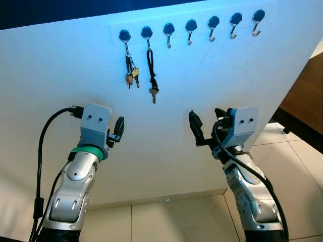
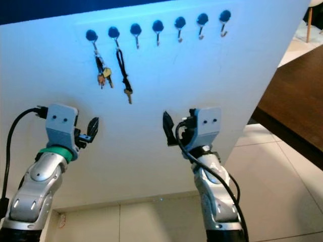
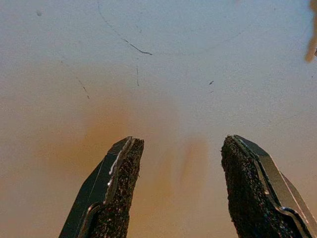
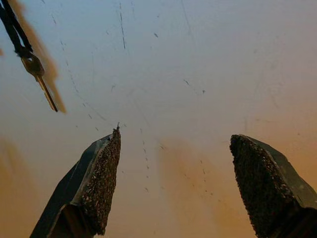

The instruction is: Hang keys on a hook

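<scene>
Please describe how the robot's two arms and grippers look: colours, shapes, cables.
Both arms are silver with rounded segments. Each wrist carries a boxy grey block. The left gripper and right gripper have long black fingers with rough pads. The left wrist has a green ring. Black cables run along both.

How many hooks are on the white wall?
7, in one row along the top of the wall. The leftmost hook holds a key bunch, the second a key on a black strap; the other five are bare.
</scene>
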You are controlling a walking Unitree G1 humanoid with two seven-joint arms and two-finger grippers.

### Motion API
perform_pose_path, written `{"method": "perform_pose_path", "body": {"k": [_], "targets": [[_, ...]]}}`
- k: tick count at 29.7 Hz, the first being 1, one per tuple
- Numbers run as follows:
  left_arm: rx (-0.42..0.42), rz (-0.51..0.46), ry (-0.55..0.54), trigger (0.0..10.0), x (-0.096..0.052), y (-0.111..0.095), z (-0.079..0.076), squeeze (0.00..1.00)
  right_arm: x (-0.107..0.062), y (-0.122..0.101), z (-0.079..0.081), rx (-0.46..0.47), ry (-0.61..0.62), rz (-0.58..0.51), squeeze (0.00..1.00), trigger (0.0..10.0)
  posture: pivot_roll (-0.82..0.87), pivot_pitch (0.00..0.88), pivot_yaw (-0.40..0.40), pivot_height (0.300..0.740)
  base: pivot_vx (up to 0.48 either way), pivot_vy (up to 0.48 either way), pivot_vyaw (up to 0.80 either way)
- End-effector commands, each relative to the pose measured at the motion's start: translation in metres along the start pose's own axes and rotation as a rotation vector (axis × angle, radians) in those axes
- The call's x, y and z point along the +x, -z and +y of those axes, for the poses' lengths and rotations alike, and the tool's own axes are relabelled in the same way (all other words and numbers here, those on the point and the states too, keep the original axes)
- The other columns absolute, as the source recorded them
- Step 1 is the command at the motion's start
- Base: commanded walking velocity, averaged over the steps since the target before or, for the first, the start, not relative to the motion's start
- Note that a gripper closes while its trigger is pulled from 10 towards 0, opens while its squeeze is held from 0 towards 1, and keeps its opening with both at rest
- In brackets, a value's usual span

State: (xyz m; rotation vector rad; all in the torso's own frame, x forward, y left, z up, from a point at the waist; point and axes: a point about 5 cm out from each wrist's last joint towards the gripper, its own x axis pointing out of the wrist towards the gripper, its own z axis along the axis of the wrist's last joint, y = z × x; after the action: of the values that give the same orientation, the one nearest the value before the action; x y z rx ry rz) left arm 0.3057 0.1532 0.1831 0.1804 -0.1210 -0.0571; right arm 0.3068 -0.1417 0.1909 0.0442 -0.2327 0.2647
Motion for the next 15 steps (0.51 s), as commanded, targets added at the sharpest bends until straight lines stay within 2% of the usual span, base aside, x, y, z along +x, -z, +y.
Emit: {"method": "perform_pose_path", "body": {"k": [1, 8, 15], "targets": [[0.012, 0.026, -0.026, 10.0, -0.0023, 0.0061, 0.0066, 0.0, 0.0009, 0.0023, 0.0035, 0.018, -0.013, 0.013, 0.0, 10.0, -0.18, 0.071, 0.163, 0.74, 0.0, 0.0, 0.0], [0.002, 0.023, -0.04, 10.0, -0.0032, 0.0059, 0.0059, 0.0, 0.0, 0.0028, -0.0009, 0.003, -0.014, 0.023, 0.0, 10.0, -0.18, 0.068, 0.147, 0.74, 0.0, 0.0, 0.0], [-0.005, 0.024, -0.041, 10.0, -0.0034, 0.0063, 0.0053, 0.0, -0.0005, 0.0046, -0.0029, -0.005, -0.011, 0.039, 0.0, 10.0, -0.23, 0.076, 0.149, 0.74, 0.0, 0.0, -0.74]]}}
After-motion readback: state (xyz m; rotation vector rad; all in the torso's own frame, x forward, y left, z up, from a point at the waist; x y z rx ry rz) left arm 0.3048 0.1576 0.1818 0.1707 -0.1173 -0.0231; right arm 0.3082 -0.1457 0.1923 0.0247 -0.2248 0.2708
